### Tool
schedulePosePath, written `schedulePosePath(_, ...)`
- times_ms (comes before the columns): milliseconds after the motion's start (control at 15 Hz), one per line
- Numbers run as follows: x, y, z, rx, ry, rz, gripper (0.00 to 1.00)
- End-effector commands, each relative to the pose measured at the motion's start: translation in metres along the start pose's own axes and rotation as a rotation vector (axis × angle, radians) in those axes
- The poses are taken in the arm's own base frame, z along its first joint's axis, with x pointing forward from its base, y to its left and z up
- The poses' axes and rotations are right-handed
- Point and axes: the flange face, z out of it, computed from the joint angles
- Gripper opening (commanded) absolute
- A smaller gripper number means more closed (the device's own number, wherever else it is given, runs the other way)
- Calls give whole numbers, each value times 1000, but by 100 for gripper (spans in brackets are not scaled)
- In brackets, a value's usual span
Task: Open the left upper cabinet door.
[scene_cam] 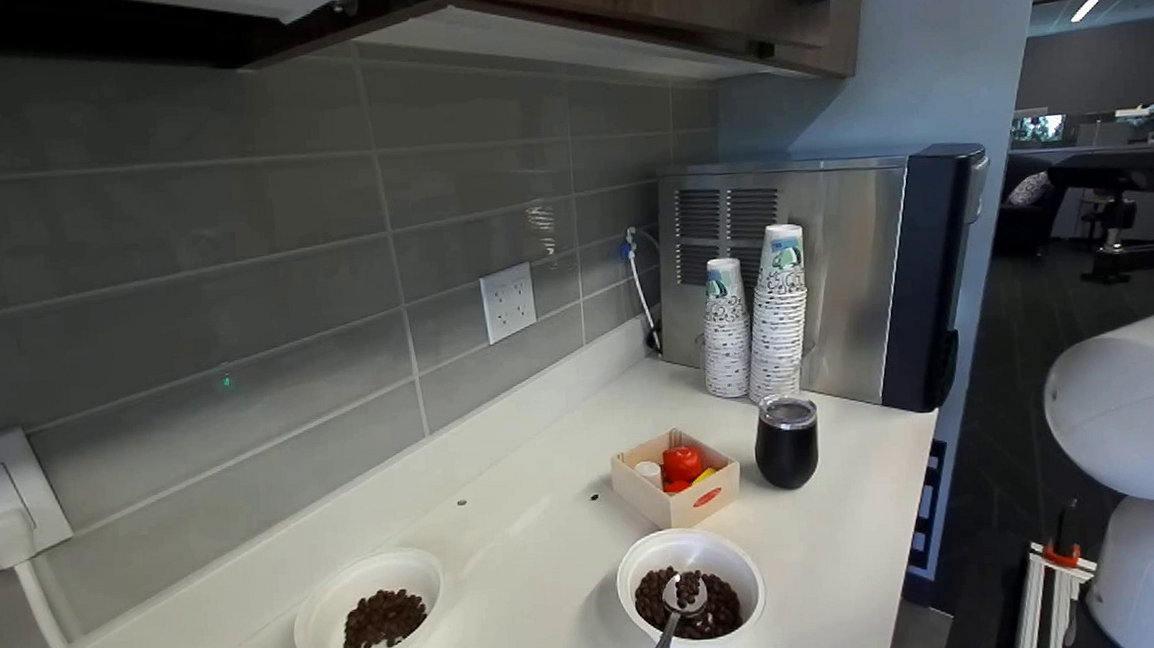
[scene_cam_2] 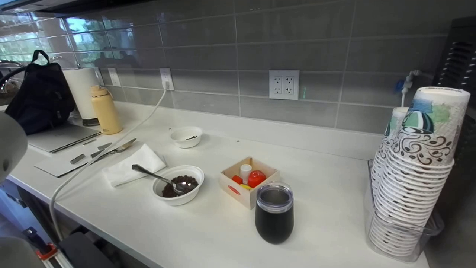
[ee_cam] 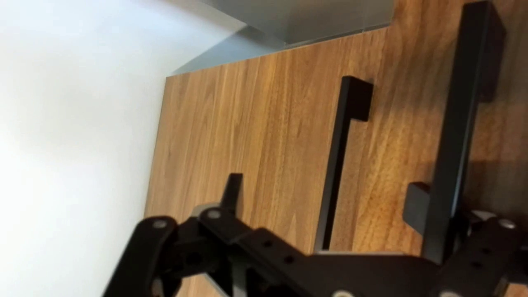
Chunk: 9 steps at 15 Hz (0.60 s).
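My gripper (ee_cam: 330,194) is released, its fingers (ee_cam: 233,192) spread wide, in front of the upper cabinet (scene_cam: 637,0). The left door (ee_cam: 408,140) makes up the side of the cabinet farther from the pale wall (ee_cam: 74,144). Its face is warm brown wood with fine, straight grain and darker streaks, deepening in shade toward the edge of my wrist view. It carries a black bar handle (ee_cam: 456,123), straight and square-cut, held off the wood by a blocky leg, with a soft shadow on the wood beside it. One of my fingers shows against the cabinet's neighbouring door (ee_cam: 231,123); the other is partly hidden at the black bar handle, and I cannot tell whether it touches. That neighbouring door shows a lighter, honey-toned face and has a matching handle (ee_cam: 335,165) that looks slimmer from where I am. Along the cabinet's lower edge the wood steps where the two doors come together, though I cannot tell whether the left door stands ajar. Below the cabinet, in an exterior view, run glossy grey tiles (scene_cam: 190,217), and under its end by the wall sits a steel machine (scene_cam: 844,268).
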Motion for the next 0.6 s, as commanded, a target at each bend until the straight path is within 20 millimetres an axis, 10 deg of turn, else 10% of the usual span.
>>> schedulePosePath(0,-19,28,-31,-40,-66,-51,100)
schedulePosePath(533,-48,60,-81,-116,-97,-51,100)
